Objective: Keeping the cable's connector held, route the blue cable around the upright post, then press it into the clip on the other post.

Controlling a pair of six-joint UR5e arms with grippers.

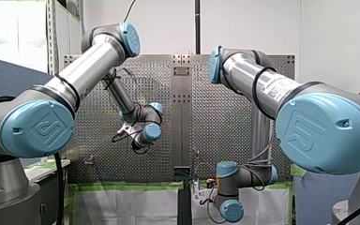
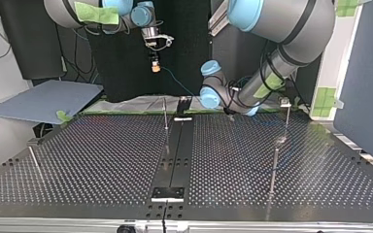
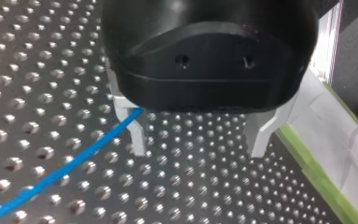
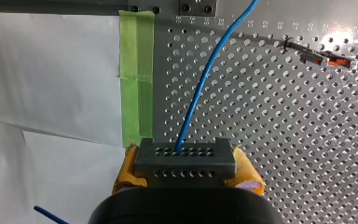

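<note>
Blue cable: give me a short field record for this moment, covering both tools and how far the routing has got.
right tool: shut on the connector, yellow pads showing
left tool: open, low over the table
blue cable: leaves the connector, passes beside a finger of the left tool, not gripped there
routing: top view shows no wrap around a post yet
</note>
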